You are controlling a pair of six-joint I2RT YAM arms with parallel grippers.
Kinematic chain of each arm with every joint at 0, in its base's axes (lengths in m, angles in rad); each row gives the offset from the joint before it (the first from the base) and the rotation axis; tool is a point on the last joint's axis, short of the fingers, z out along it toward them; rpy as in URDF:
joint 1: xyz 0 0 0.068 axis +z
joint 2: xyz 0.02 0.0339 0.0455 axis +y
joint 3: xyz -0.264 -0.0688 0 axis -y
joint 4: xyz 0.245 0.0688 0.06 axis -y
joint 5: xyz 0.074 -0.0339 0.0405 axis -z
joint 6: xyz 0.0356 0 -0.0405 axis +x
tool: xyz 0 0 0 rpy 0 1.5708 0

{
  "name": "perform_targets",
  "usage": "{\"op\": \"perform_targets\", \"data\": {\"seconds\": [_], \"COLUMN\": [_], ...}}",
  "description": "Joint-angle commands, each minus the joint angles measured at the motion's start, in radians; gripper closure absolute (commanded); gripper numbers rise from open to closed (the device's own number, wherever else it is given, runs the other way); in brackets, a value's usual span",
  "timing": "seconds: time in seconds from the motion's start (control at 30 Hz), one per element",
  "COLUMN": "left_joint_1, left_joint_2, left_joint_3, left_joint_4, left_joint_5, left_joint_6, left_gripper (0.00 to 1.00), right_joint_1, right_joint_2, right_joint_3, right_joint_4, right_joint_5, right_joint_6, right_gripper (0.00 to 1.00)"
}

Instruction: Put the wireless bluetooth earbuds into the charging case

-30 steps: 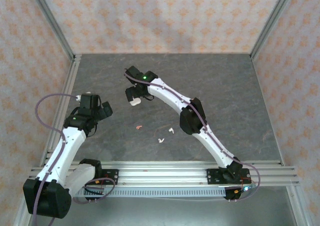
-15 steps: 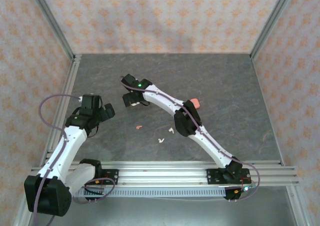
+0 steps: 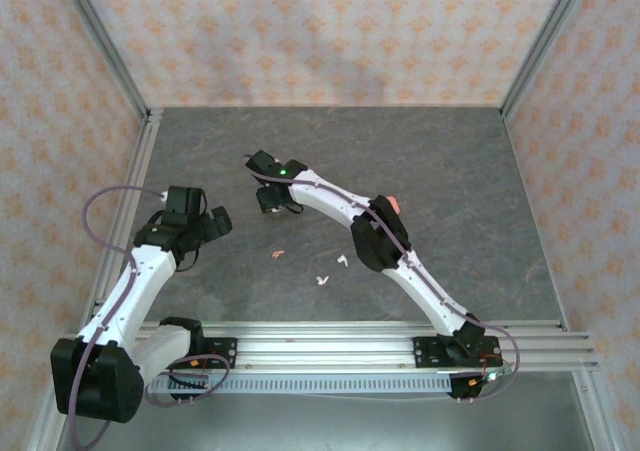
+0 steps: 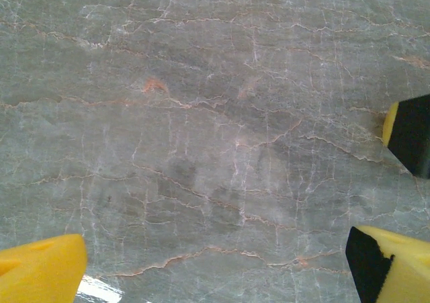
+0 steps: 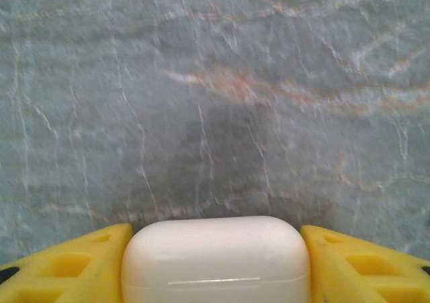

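Right wrist view: a white, pebble-shaped plastic charging case [image 5: 215,257] sits snug between the two yellow fingers [image 5: 67,271], with no gap showing on either side. I judge the right jaws to be clamped on it across its width. A fine seam runs along the case's near face, so the lid looks closed. Gripping it by the sides leaves that lid free, which would suit steadying the case while it is opened.

From the top external view, the right arm [image 3: 330,199] is stretched far across the grey marbled worktop [image 3: 480,161] to reach the case. The left jaws stand wide apart over bare stone with nothing between them. They are near the case but not touching it, and are probably waiting to work the lid or fetch an earbud.

Three tiny stemmed earbuds lie loose on the worktop, nearer the bases than the case is, and well apart from it. One is the coral-pink earbud [image 3: 278,255]. The others are a white earbud [image 3: 322,280] and a second white earbud [image 3: 342,261]. None is in a case, so insertion is not yet begun.

A coral-pink rounded object [image 3: 392,205], likely a second case, shows beside the right arm's elbow.

Markings: no brand, label or lettering is readable on the case or fingers. A green indicator lamp [image 3: 283,172] glows on the right wrist.
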Motion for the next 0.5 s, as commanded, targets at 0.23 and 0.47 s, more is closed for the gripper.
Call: {"op": "perform_targets", "data": {"seconds": [0.23, 0.47], "left_joint_1": [-0.006, -0.147], "left_joint_2": [-0.063, -0.091], "left_joint_3": [-0.021, -0.018], "left_joint_4": [0.171, 0.365], "left_joint_5": [0.373, 0.416], "left_joint_6": [0.048, 0.019], "left_gripper": [0.00, 0.00], "right_joint_1": [-0.085, -0.137], "right_joint_2": [-0.321, -0.622], "right_joint_3": [-0.380, -0.720], "right_joint_4": [0.242, 0.540], "right_joint_5": [-0.213, -0.224], "right_joint_6": [0.302, 0.498], "right_gripper": [0.41, 0.41]}}
